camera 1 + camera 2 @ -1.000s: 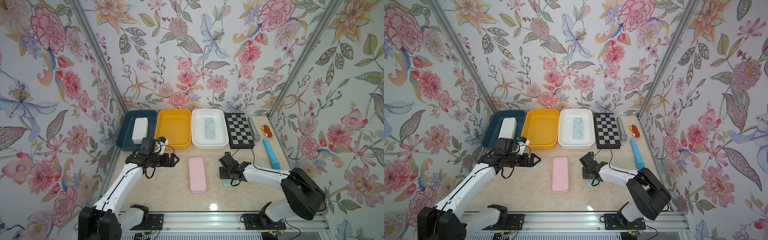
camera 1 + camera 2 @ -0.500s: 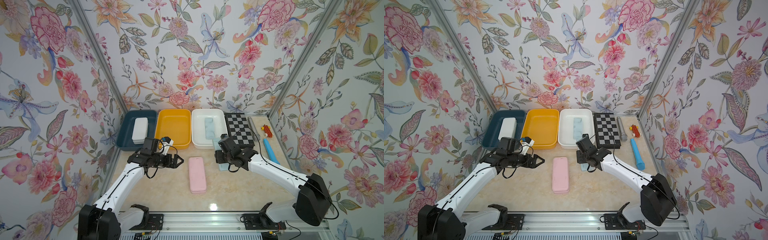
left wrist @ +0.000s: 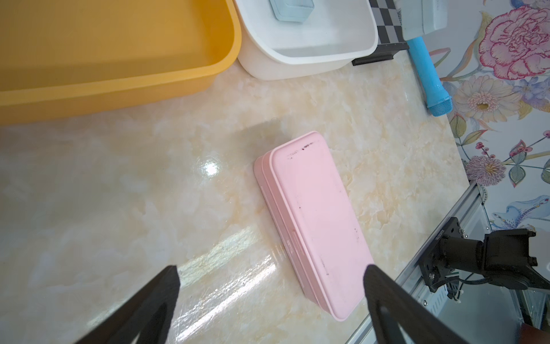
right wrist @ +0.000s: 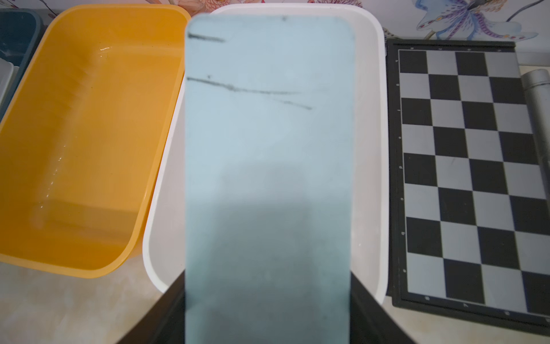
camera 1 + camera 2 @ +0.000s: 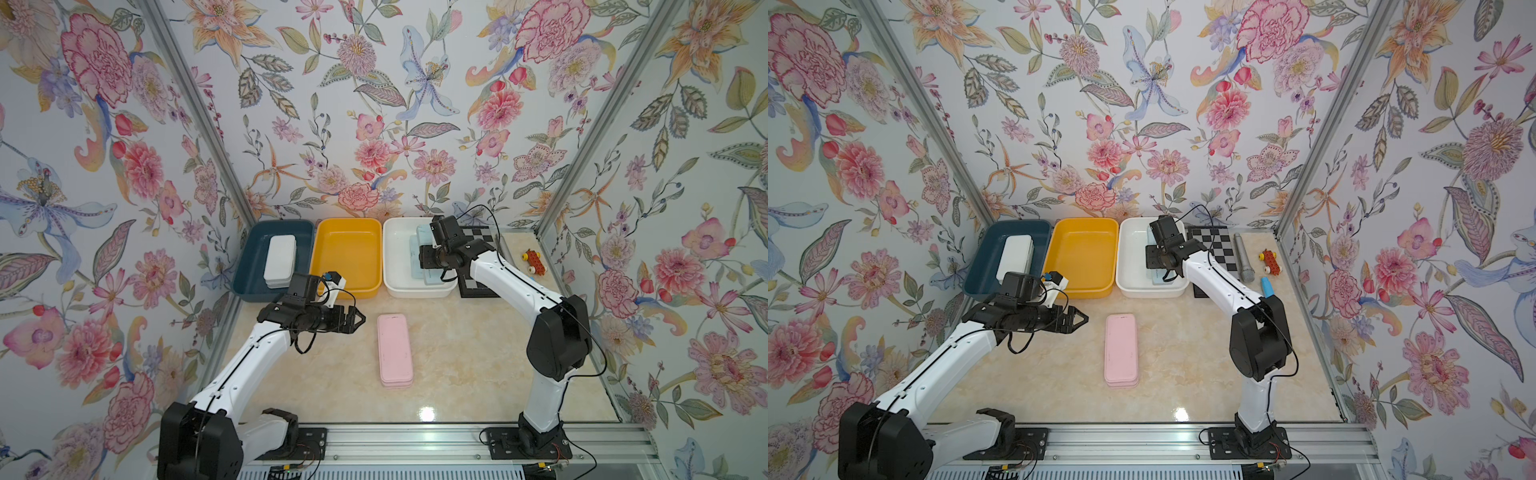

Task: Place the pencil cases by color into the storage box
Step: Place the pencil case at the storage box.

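- the right gripper (image 4: 268, 274) is clamped on the two long edges of a light blue pencil case (image 4: 268, 134), one black finger on each side of its near end.
- that held case lies lengthwise over the white bin (image 5: 397, 268); black scuff lines cross its lid. whether it touches anything below cannot be told.
- in a top view a second light blue case (image 5: 414, 259) lies inside the same bin, partly hidden by the right arm.
- the left gripper (image 3: 270, 268) has its jaws spread wide and holds nothing; it hangs over the desk (image 5: 457, 353), pointing toward the pink pencil case (image 3: 315, 220).
- the pink case lies flat on the desk in front of the bins, long side running away from the robot, just beside the left gripper's tips and apart from them.
- behind the left gripper is the yellow bin (image 5: 347, 257), between the white bin and the dark blue bin (image 5: 251, 270).
- a white pencil case (image 5: 280, 259) rests in the dark blue bin.
- a chessboard (image 5: 1219, 249) sits just beside the white bin, with a grey microphone (image 5: 1241, 257), a blue microphone-shaped stick (image 3: 428, 74) and a red toy car (image 5: 532, 262) further out.
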Controlling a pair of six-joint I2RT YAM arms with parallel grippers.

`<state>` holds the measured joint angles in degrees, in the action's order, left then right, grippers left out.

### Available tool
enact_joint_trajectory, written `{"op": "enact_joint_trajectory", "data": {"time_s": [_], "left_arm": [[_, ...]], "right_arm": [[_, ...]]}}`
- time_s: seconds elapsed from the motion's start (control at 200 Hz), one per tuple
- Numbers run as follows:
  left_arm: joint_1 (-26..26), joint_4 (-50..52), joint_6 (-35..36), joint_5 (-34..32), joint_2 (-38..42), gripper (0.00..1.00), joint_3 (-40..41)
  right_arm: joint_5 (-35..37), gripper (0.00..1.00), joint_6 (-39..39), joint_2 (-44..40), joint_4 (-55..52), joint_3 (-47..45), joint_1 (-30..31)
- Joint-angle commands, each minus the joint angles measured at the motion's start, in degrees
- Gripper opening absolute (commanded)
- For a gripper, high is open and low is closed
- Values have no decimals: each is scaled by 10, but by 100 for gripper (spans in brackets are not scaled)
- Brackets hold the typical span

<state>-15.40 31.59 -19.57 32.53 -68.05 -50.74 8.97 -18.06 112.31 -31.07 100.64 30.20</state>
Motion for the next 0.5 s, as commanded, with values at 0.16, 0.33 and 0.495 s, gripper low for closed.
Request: {"op": "enact_joint_trajectory", "data": {"time_s": [0.16, 0.33, 0.495], "left_arm": [[-6, -1, -2, -68, 2, 98, -2], [-7, -1, 0, -71, -7, 98, 0], [-6, -1, 5, -70, -24, 98, -6]], "right_arm": [[-17, 35, 25, 207, -69, 254, -13], [-12, 34, 20, 299, -104, 376, -18], [16, 33, 15, 309, -94, 377, -21]]}}
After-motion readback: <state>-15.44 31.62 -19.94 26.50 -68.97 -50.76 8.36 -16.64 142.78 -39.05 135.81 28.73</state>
